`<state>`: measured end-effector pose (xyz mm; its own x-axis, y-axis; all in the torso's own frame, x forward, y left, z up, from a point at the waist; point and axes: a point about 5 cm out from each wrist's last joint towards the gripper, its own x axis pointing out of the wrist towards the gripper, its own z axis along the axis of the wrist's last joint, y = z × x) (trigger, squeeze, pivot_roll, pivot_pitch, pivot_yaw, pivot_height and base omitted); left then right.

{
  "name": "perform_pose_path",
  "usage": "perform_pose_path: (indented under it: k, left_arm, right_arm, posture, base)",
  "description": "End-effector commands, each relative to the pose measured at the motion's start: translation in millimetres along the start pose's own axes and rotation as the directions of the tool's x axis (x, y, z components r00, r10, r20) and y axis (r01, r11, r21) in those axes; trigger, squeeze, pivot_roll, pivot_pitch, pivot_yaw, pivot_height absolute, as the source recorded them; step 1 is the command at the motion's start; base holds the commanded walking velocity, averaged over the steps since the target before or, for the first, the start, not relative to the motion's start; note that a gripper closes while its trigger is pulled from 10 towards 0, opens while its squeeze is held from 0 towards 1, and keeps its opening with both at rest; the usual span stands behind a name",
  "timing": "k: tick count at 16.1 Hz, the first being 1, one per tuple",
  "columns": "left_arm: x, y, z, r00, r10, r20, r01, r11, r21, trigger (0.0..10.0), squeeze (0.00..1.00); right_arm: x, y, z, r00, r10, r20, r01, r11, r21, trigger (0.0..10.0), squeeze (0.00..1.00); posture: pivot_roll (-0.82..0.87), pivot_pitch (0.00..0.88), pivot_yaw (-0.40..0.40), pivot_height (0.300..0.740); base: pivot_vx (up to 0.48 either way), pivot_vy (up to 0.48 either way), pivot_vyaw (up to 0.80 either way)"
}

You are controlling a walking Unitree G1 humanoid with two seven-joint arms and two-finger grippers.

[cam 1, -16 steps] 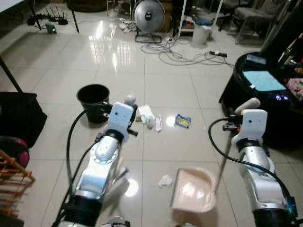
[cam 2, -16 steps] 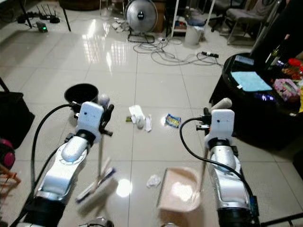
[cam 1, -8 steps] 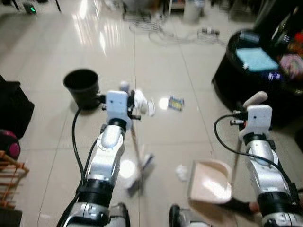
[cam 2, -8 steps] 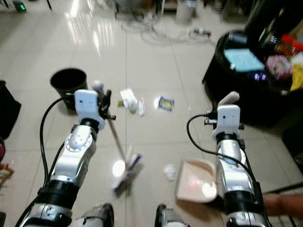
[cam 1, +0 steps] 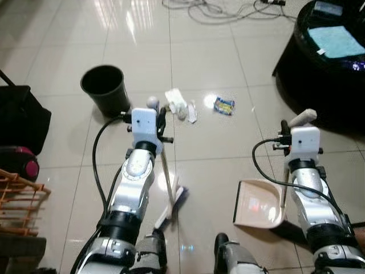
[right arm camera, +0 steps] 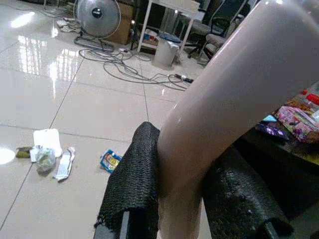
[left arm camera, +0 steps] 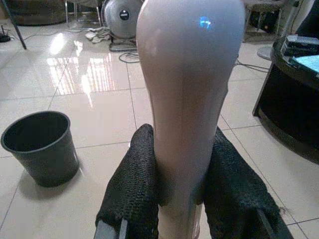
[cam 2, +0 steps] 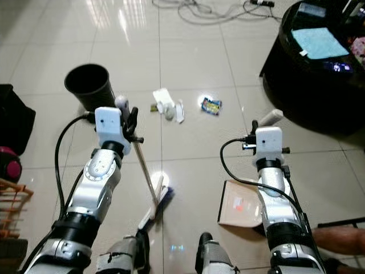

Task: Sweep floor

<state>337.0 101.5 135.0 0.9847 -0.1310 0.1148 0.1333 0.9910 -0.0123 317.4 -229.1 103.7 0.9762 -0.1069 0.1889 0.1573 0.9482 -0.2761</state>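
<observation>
Floor point(cam 1: 205, 80) of glossy pale tiles spreads ahead of both arms. The left end effector point(left arm camera: 180, 199) is pinched on the pale handle of the broom point(cam 1: 169, 188), its black fingers point(left arm camera: 130, 189) pressed against either side of the shaft. From that grip the broom slants down and toward the robot, its brush head point(cam 1: 172, 206) resting on the tiles below and just inward of the left arm. The right end effector point(right arm camera: 187, 199) clamps the pale handle of the dustpan point(cam 1: 258, 204) in the same way; the pink pan lies flat on the floor just inward of the right arm, near the robot's feet. Ahead of the left end effector stands a black bin point(cam 1: 105, 89), upright and open. Between the two end effectors and farther out lies a small heap of litter point(cam 1: 180, 105): white crumpled paper and wrappers. A blue and yellow packet point(cam 1: 224, 105) lies just beside it. Beyond the right end effector sits a dark round tabletop point(cam 1: 325, 54) with a light blue cloth on it. Loose cables point(right arm camera: 124, 59) trail across the tiles farther away.
</observation>
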Motion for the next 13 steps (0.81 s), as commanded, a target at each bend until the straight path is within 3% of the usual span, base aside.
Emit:
perform_pose_path:
  k: [1, 3, 5, 8, 11, 13]
  left_arm:
    - [-1.0, -5.6, -2.1, 1.000, -0.010, 0.006, 0.010, 1.000, -0.006, 10.0, 0.00]
    - [-0.8, -8.4, -1.1, 1.000, -0.025, 0.011, 0.025, 1.000, -0.001, 10.0, 0.00]
    - [-1.1, -7.5, 1.8, 0.999, -0.043, 0.033, 0.043, 0.999, 0.007, 10.0, 0.00]
    - [-5.7, 1.4, 2.3, 0.998, -0.047, 0.045, 0.046, 0.999, 0.012, 10.0, 0.00]
    - [-15.2, 8.9, 6.2, 0.993, -0.106, 0.050, 0.103, 0.993, 0.062, 10.0, 0.00]
    - [-28.7, 19.3, 11.0, 0.989, -0.141, 0.040, 0.135, 0.984, 0.119, 10.0, 0.00]
  right_arm:
    - [-1.0, -3.1, 1.6, 0.999, -0.015, 0.028, 0.014, 1.000, 0.011, 10.0, 0.00]
    - [-2.1, -3.7, 3.6, 0.999, -0.018, 0.040, 0.018, 1.000, 0.014, 10.0, 0.00]
    - [-5.5, -1.7, 12.9, 0.995, -0.018, 0.095, 0.010, 0.996, 0.084, 10.0, 0.00]
    - [-10.6, -3.7, 32.6, 0.983, -0.002, 0.185, -0.013, 0.997, 0.082, 10.0, 0.00]
    - [-16.8, -13.9, 40.3, 0.990, -0.048, 0.133, 0.034, 0.993, 0.112, 10.0, 0.00]
    - [-29.8, -17.6, 45.0, 0.997, -0.038, 0.070, 0.030, 0.992, 0.122, 10.0, 0.00]
  posture:
    - [0.11, 0.303, 0.028, 0.740]
    - [0.10, 0.295, 0.021, 0.740]
    - [0.08, 0.270, 0.005, 0.740]
    - [0.04, 0.230, -0.022, 0.740]
    - [0.01, 0.202, -0.037, 0.740]
    - [0.00, 0.175, -0.046, 0.740]
  base:
    - [0.000, 0.000, 0.00]
    - [0.000, 0.000, 0.00]
    - [0.000, 0.000, 0.00]
    - [0.000, 0.000, 0.00]
    - [0.000, 0.000, 0.00]
    - [0.000, 0.000, 0.00]
